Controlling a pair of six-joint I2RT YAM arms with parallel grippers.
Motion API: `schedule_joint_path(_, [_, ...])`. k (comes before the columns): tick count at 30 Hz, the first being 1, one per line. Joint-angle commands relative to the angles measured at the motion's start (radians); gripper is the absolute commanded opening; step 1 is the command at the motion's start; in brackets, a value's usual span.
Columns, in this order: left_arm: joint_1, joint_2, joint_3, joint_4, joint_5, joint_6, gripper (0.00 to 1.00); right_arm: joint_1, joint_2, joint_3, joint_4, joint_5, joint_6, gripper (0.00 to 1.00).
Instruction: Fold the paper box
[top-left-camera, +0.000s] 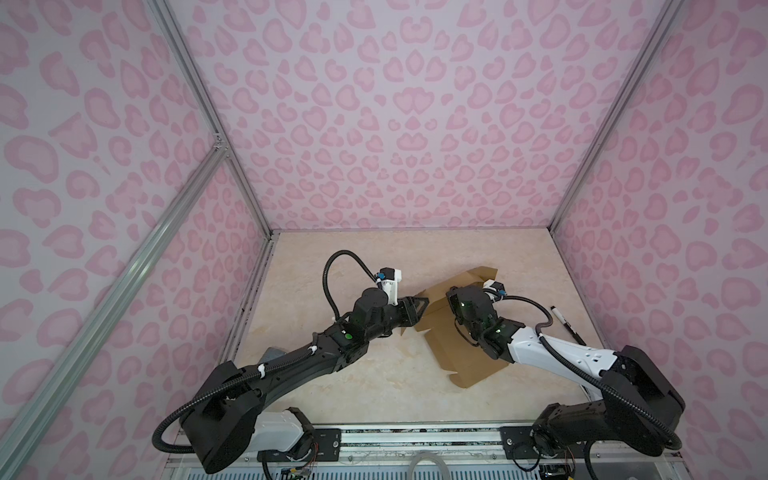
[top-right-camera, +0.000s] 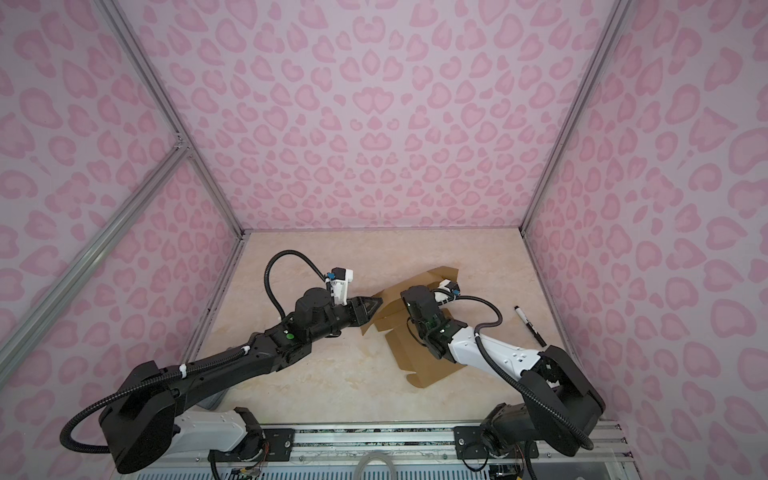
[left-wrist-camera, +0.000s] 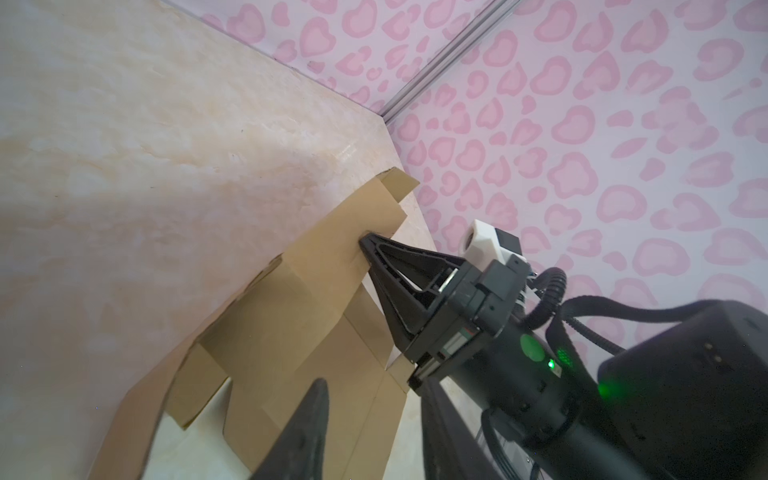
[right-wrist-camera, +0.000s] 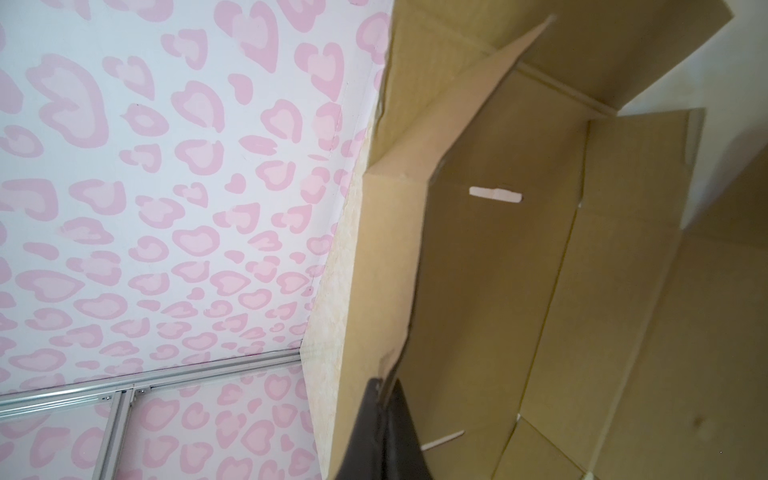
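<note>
Pinching the paper box (top-left-camera: 461, 353) flap, the right hand (right-wrist-camera: 384, 388) is clenched; the left hand (top-left-camera: 422, 307) released.

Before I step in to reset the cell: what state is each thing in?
Cardboard box: unfinished, partly folded, some panels raised.
Left gripper: open, at the box's left edge.
Right gripper: shut on a raised edge of the box.
Marker: lying flat on the table, untouched.
</note>
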Motion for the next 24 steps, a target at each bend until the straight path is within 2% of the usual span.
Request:
schedule_joint_path(1, [-0.021,0.025,0.033,-0.019,-0.057,-0.011,0.41,-0.006,-0.008,-0.008,-0.081,-0.023,-0.018,0.00])
schedule_joint_path(7, [-0.058,0.035,0.079,-0.182,-0.224,-0.025,0.43,-0.022,-0.016,-0.005,-0.097,-0.048,-0.031,0.00])
schedule_joint_path(11, [-0.088,0.078,0.166,-0.314,-0.319,-0.029,0.45,-0.023,-0.010,0.004,-0.104,-0.056,-0.036,0.00])
schedule_joint_path(18, [-0.091,0.156,0.247,-0.397,-0.335,-0.130,0.47,-0.022,-0.008,-0.006,-0.083,-0.075,-0.031,0.00])
schedule_joint_path(24, [-0.091,0.206,0.289,-0.396,-0.290,-0.196,0.49,-0.022,-0.011,-0.014,-0.066,-0.088,-0.029,0.00])
